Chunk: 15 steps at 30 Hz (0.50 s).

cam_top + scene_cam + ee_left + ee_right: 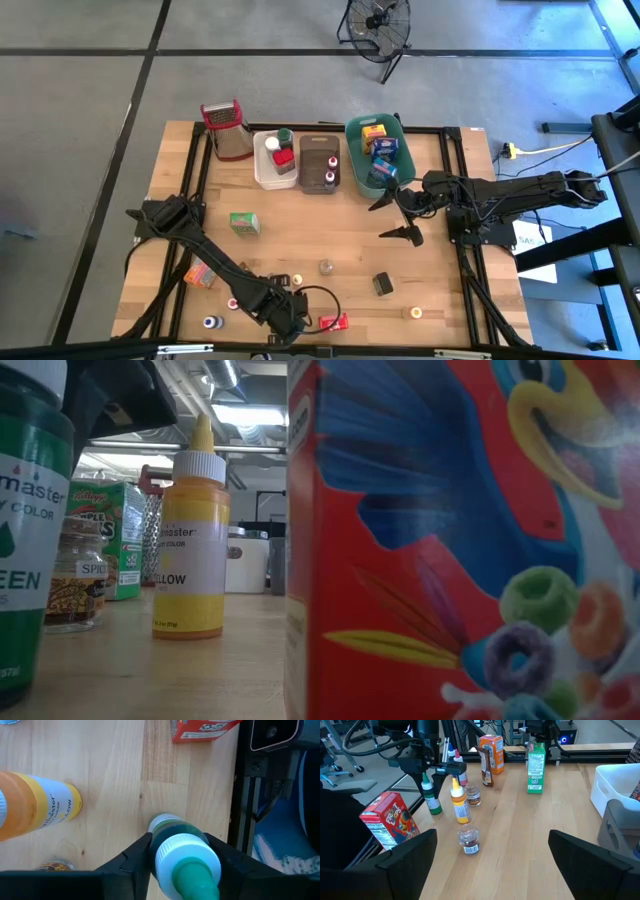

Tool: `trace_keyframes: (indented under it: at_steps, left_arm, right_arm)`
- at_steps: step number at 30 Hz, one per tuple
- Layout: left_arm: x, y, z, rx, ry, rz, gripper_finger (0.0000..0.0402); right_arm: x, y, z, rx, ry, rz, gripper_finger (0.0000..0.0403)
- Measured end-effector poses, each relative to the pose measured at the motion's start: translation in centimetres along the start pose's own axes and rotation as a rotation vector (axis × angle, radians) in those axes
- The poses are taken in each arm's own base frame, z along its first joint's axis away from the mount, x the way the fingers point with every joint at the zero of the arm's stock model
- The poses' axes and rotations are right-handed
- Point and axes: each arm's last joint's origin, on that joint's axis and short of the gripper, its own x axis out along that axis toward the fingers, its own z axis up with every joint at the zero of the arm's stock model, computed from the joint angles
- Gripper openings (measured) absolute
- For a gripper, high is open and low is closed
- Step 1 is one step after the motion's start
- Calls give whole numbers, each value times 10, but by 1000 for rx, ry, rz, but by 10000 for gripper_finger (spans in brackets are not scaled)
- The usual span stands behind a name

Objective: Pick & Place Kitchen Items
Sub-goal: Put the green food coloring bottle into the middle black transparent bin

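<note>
Green food-colouring bottle (176, 851) upright near table (330, 240) front edge, flanked closely by left gripper (182, 857) fingers, contact unclear. Right gripper (398, 214) spread wide, empty, beside teal bin (358, 160).

- We see even, bright light; ceiling strip lights (245, 415) glow in the low view.
- Beneath the left gripper (182, 851), the green bottle (186, 862) blurs.
- The cereal box (470, 540) looms soft.

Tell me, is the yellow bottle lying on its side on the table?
No, the yellow bottle stands upright on the table, cap up.
</note>
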Motion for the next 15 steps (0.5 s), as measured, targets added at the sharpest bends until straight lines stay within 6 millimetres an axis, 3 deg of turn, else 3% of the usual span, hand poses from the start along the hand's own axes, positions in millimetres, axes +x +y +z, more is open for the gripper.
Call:
trace_keyframes:
  at_steps: [8,12,15]
  left_arm:
    - [-12,6,-1,-19,51,-8,147]
    - [-31,6,4,1,54,1,146]
    - [-57,5,15,63,44,14,146]
  right_arm:
    - [0,0,0,0,0,0,385]
    - [0,0,0,4,0,0,385]
    - [0,1,0,6,1,6,385]
